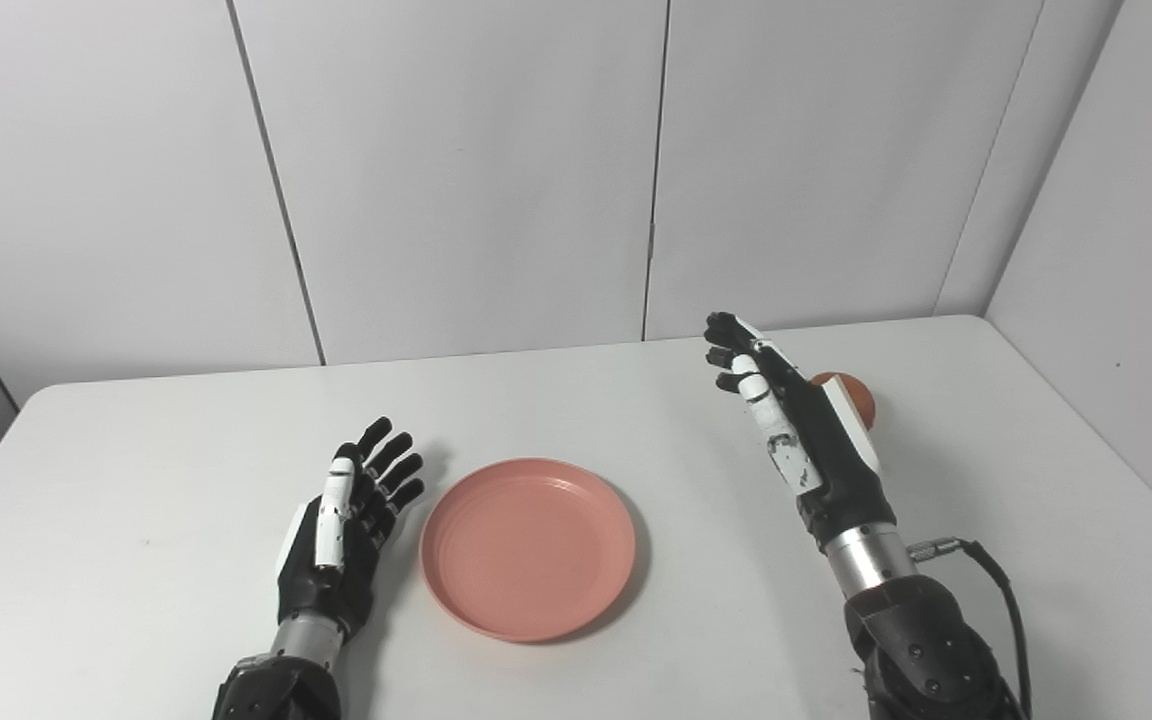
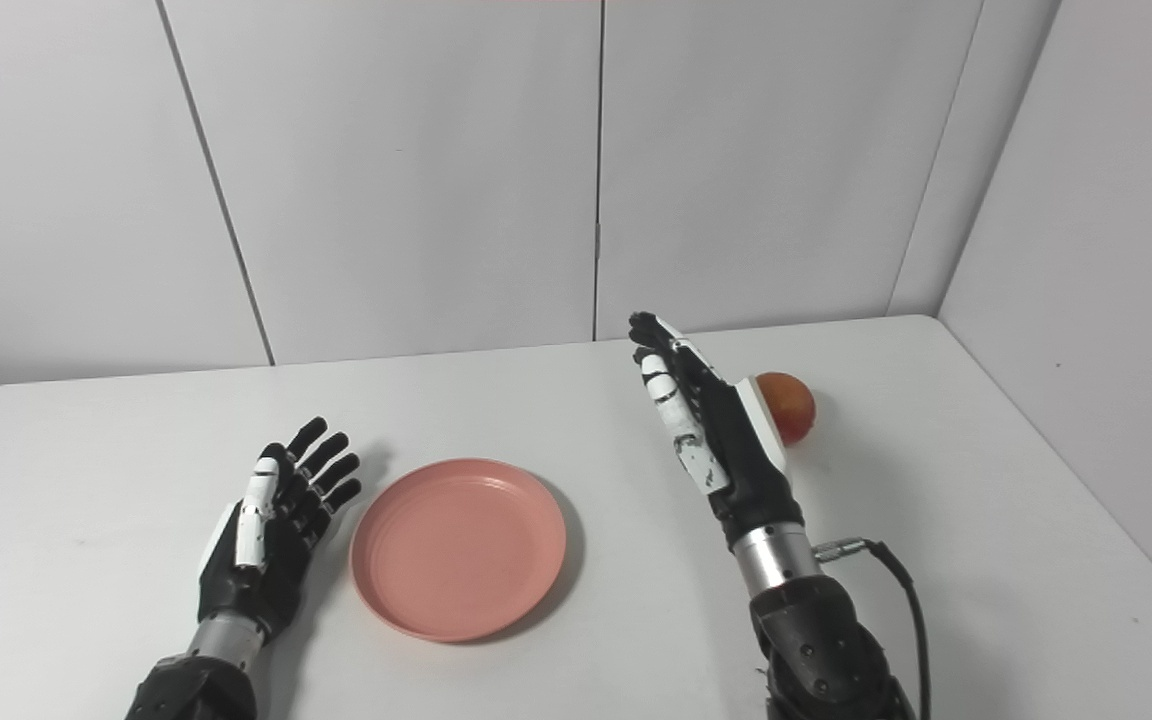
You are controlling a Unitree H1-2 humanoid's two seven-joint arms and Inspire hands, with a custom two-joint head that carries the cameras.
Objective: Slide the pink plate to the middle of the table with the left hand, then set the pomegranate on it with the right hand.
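Note:
The pink plate (image 1: 528, 545) lies flat near the table's middle, with nothing on it. My left hand (image 1: 348, 515) rests just left of the plate, open with fingers spread, a small gap from its rim. A red-orange pomegranate (image 2: 786, 405) sits on the table toward the back right. My right hand (image 2: 706, 425) is raised beside it on its left, open with fingers stretched forward, holding nothing. In the left eye view the hand hides most of the pomegranate (image 1: 848, 392).
The white table (image 1: 136, 470) has grey panel walls behind it and on the right. A black cable (image 1: 1001, 590) loops from my right wrist over the table's front right.

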